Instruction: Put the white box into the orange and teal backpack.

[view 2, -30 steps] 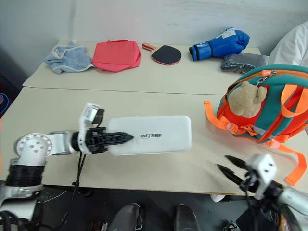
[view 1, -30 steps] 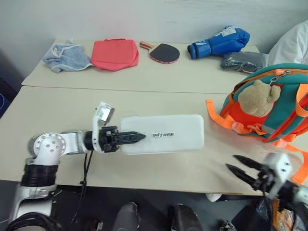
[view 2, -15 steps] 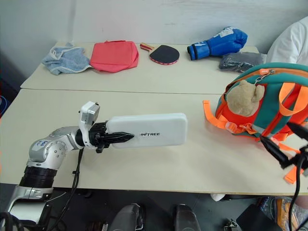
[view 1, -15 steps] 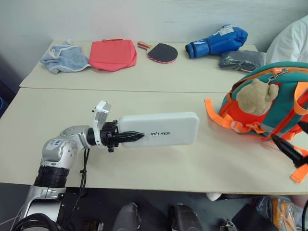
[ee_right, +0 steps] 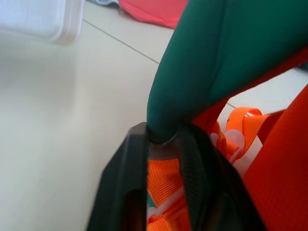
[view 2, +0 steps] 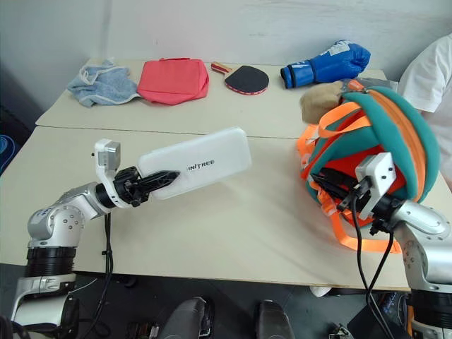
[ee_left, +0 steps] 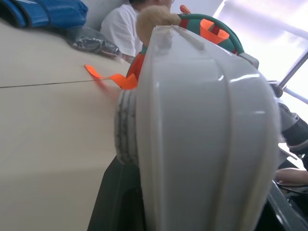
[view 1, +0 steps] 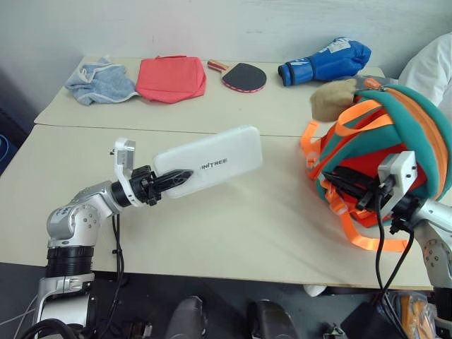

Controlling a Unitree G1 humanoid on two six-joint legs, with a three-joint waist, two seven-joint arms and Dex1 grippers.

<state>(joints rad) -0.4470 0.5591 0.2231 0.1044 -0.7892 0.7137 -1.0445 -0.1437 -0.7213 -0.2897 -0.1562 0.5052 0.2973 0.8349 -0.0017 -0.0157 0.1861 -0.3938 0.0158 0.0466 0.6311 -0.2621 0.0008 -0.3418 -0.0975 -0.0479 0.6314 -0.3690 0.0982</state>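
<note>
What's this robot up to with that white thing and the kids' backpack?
It's packing. The left gripper holds the white box by one end, raised off the table and angled toward the orange and teal backpack. The right gripper is clamped on the backpack's teal edge. The box isn't inside yet.

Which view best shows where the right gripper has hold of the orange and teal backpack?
The right wrist view: the right gripper is shut on a teal edge of the orange and teal backpack. The head views show the whole backpack tipped and the gripper at its front; the left wrist view shows its top behind the flat white box.
</note>
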